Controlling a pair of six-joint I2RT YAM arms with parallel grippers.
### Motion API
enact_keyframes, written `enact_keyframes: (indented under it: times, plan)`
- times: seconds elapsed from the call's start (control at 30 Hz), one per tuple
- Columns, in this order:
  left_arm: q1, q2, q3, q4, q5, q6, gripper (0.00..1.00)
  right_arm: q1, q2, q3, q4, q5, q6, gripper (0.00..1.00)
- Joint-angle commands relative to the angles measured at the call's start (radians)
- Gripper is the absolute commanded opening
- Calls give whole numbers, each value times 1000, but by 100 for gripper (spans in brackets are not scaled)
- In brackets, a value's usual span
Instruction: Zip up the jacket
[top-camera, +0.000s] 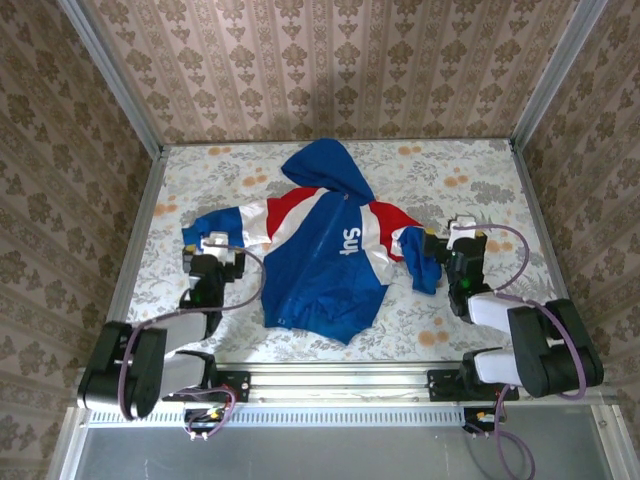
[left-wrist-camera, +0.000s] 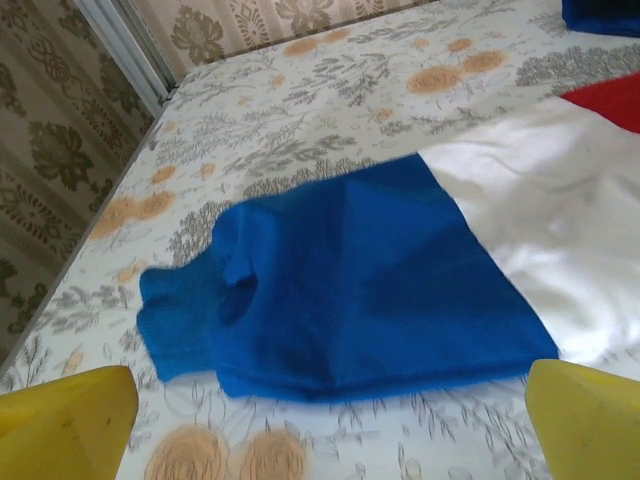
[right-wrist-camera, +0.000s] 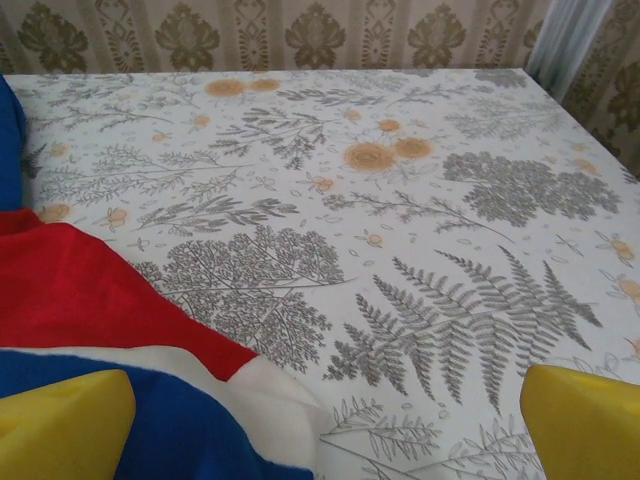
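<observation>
When viewed from above, found the jacket (top-camera: 320, 260) spread face up about mid-tabletop (top-camera: 470, 170), chest lettering (top-camera: 350, 241) showing. Read its long axis as running near to far, tipped a little: hood (top-camera: 322, 165) toward the far wall, hem (top-camera: 325, 325) toward the arm bases. Noted sleeves out to either side, the left sleeve (left-wrist-camera: 380, 280) fairly straight, the right sleeve (top-camera: 425, 270) bent back toward the near edge at its end.

Caught the left end effector (left-wrist-camera: 328, 430) released, fingertips (left-wrist-camera: 65, 420) wide apart with nothing between, just short of the left cuff (left-wrist-camera: 175, 320) on its near side and apart from it so far as could be told. Caught the right end effector (right-wrist-camera: 328, 425) likewise released and gripping nothing, poised at the red, white and blue bands of the right sleeve; could not tell whether touching cloth.

Judged the front closure to follow the same near-far axis down the middle of the body, so inward from both: rightward of the left end effector, leftward of the right. Put the left one somewhat nearer that midline, the right one farther off beyond the bent sleeve. Could not make out a slider, nor tell zipped from unzipped; saw only the front panels lying closed together. Reckoned on a pull from hem toward hood along that axis, with the hem end pinned by the other arm.
</observation>
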Motion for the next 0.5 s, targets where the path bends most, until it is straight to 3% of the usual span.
enact_keyframes:
  times: [0.0,0.23,0.47]
  plan:
    - [40,85,87,119,67,25,100,-10,88,56,93,-24,-28,100]
    - [132,277,127,227,146,-32,100,-43,165,97,72,-79,-6,100]
    - [173,268,180,108,192,-74,100,-70,169,112,45,-124,10,100]
